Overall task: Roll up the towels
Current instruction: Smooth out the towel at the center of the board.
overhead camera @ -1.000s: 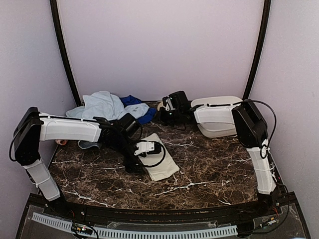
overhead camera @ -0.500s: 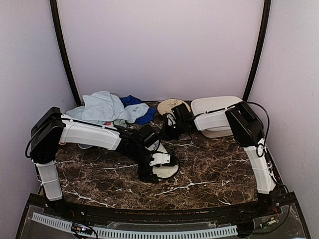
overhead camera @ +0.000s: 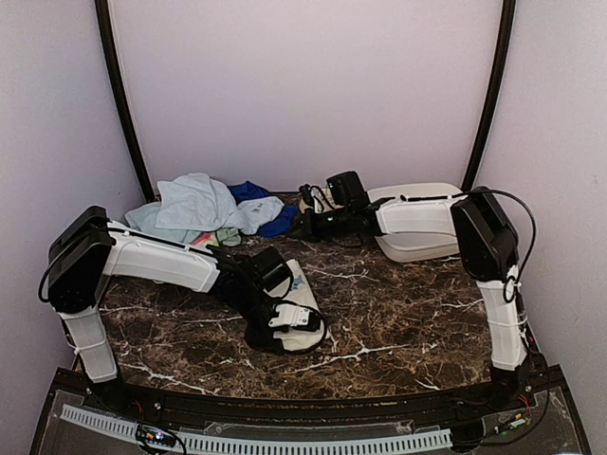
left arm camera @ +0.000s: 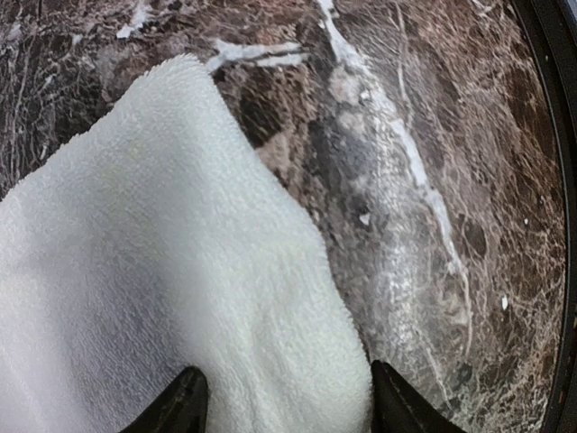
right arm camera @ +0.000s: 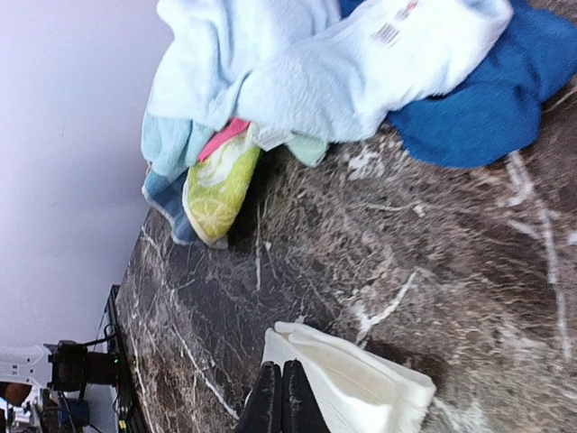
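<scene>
cream-white terry towel (left arm camera: 180,271) lies flat on the dark marble worktop (left arm camera: 406,135), its near end between the fingertips of the left hand (left arm camera: 284,401), which stands partly open astride it; right hand (right arm camera: 281,397) fully closed on nothing, near the towel's far end.

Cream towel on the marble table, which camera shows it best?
Left wrist: the cream towel fills half the frame, its terry pile and edge sharp between the left claw tips. The top view has the left arm covering much of it; the right wrist catches only one end.
</scene>
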Tool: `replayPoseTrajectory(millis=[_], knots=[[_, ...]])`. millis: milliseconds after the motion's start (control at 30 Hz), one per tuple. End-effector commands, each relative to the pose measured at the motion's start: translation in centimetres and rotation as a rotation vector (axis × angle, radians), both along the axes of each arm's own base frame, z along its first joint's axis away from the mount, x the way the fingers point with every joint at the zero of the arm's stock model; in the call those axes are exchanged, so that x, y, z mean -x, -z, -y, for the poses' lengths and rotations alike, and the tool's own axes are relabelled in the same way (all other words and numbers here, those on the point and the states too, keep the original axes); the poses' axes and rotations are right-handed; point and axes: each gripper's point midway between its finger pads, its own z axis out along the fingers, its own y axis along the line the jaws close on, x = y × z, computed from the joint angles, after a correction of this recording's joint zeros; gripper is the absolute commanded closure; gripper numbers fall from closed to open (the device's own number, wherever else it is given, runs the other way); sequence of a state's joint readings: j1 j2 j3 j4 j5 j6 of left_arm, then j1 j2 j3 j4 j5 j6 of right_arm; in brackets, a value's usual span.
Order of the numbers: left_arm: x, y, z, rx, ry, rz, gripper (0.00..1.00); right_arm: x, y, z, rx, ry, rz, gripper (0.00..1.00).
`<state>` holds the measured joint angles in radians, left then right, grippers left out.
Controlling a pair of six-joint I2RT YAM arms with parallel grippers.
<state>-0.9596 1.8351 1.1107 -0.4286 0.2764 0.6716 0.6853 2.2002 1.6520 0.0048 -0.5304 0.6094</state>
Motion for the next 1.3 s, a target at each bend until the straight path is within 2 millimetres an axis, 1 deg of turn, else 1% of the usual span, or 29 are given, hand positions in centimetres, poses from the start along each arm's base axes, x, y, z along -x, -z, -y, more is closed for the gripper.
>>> replayPoseTrajectory(millis=[0,67,133,167,267,333,433,533,567,600,667,733,800,833,867,900,1000,1033,1067,1133,1200,1267], knots=[[1.9,-0.7,-3.0,-0.076,0.012,-0.079,0.36,3.8,4.7,-2.9,-0.003,-0.167,-0.130,1.00],[1.9,-2.2,-2.9,-0.064,-0.010,-0.100,0.26,4.1,6.0,-2.9,0.015,-0.166,-0.154,1.00],[1.1,-4.3,-2.8,-0.010,-0.053,-0.116,0.19,4.1,7.7,-2.1,0.065,-0.144,-0.163,1.00],[0.4,-5.5,-3.0,0.029,-0.082,-0.130,0.16,4.0,8.4,-1.6,0.092,-0.124,-0.163,1.00],[-2.6,-7.9,-4.6,0.109,-0.196,-0.170,0.12,3.6,9.8,0.2,0.145,-0.064,-0.167,1.00],[-4.0,-8.2,-6.3,0.111,-0.254,-0.186,0.12,3.3,10.0,1.4,0.170,-0.013,-0.142,1.00],[-5.2,-7.8,-7.9,0.099,-0.310,-0.172,0.12,3.4,8.8,2.4,0.140,0.040,-0.107,1.00],[-5.5,-8.1,-7.7,0.123,-0.322,-0.157,0.12,3.4,8.4,3.1,0.132,0.076,-0.092,1.00],[-6.4,-8.2,-8.1,0.134,-0.347,-0.150,0.13,3.3,8.4,3.3,0.132,0.088,-0.086,1.00],[-6.7,-8.2,-8.1,0.143,-0.350,-0.149,0.13,3.3,8.3,3.4,0.129,0.096,-0.084,1.00],[-6.8,-7.9,-7.8,0.148,-0.332,-0.158,0.13,3.3,7.4,3.5,0.109,0.098,-0.060,0.91],[-6.7,-7.4,-7.4,0.148,-0.315,-0.182,0.13,2.8,6.1,3.9,0.108,0.105,-0.017,0.85],[-6.4,-6.8,-6.9,0.131,-0.285,-0.197,0.14,2.1,4.8,4.7,0.115,0.117,0.026,0.74],[-6.4,-6.5,-6.8,0.118,-0.275,-0.199,0.16,1.7,4.1,5.2,0.124,0.125,0.054,0.70],[-5.9,-6.3,-6.0,0.107,-0.241,-0.198,0.16,1.6,3.5,5.7,0.140,0.125,0.083,0.69],[-5.7,-6.1,-5.6,0.103,-0.227,-0.200,0.17,1.4,2.9,6.3,0.161,0.128,0.119,0.67],[-5.7,-6.2,-4.3,0.123,-0.210,-0.208,0.21,1.6,1.8,8.0,0.255,0.120,0.212,0.66],[-5.5,-6.3,-3.8,0.134,-0.204,-0.219,0.24,1.9,1.4,8.6,0.280,0.111,0.246,0.66],[-5.3,-6.4,-3.3,0.147,-0.198,-0.236,0.26,2.3,0.3,9.0,0.288,0.098,0.293,0.65],[-4.4,-6.5,-2.6,0.166,-0.181,-0.258,0.30,3.5,-0.8,10.1,0.302,0.070,0.375,0.65],[-3.5,-6.2,-2.1,0.167,-0.161,-0.263,0.33,5.4,-1.6,11.2,0.307,0.031,0.451,0.64],[-2.6,-5.9,-1.8,0.165,-0.143,-0.272,0.35,7.7,-3.2,11.8,0.302,-0.024,0.563,0.63]])
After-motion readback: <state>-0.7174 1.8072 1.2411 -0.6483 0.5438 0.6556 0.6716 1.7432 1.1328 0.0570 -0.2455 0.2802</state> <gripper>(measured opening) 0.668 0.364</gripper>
